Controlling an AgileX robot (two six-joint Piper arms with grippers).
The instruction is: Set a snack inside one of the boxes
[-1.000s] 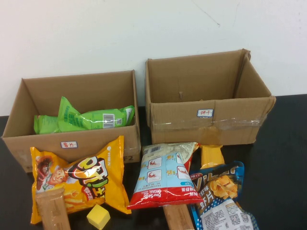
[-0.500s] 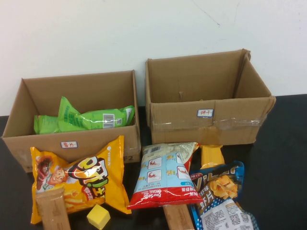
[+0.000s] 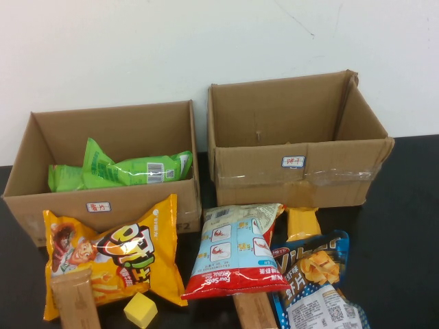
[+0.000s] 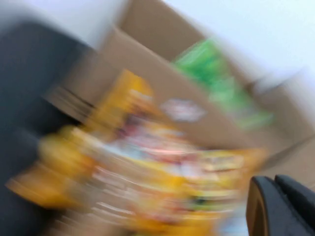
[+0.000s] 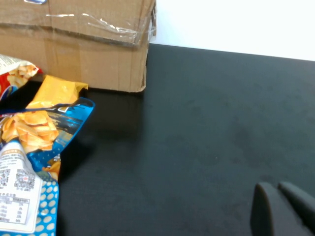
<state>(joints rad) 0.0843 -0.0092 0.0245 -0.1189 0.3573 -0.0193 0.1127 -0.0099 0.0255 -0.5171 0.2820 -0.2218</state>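
Nothing on the table has shifted since earlier frames; only the left gripper (image 4: 280,206) swings, blurred, in front of the yellow chip bag (image 3: 113,257), lower left, outside both boxes. Right gripper (image 5: 285,209) hangs parked. Both grippers' jaws are closed.

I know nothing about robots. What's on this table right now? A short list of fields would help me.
left box: holds a green bag
right box: no snack visible inside
in front of left box: yellow bag, yellow cube, brown bar
in front of right box: red-and-white bag, blue bag
left gripper: in front of the yellow bag, holding nothing visible
right gripper: over bare table, right of the blue bag
arms in high view: none
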